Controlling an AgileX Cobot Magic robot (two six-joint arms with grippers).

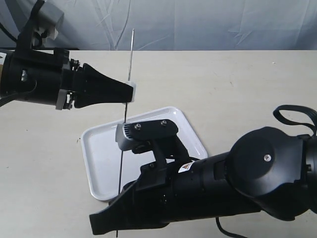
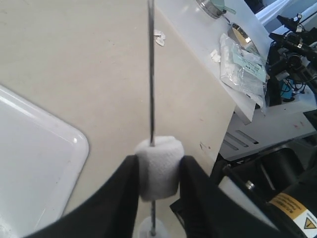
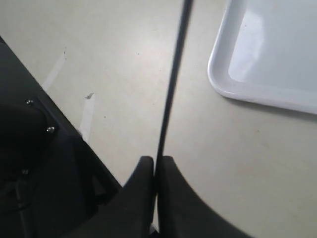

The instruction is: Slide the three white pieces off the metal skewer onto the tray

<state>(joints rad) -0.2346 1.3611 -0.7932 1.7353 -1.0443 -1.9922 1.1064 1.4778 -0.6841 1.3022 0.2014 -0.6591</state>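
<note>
The right jaws are shut tight on the near end of the metal skewer [image 1: 131,54], which rises over the tray [image 1: 96,163]. The left jaws, partly open, pinch one white piece [image 2: 158,166] by its sides. It looks soft and light, so hold it gently. A second piece seems to sit under it.

Right arm [image 1: 198,188] overhangs the tray [image 1: 99,158]; tabletop [image 1: 223,84] beyond lies open.

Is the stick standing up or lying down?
Standing up. The metal skewer points nearly straight up; the right gripper pinches its lower end, the left gripper squeezes a white piece higher up.
</note>
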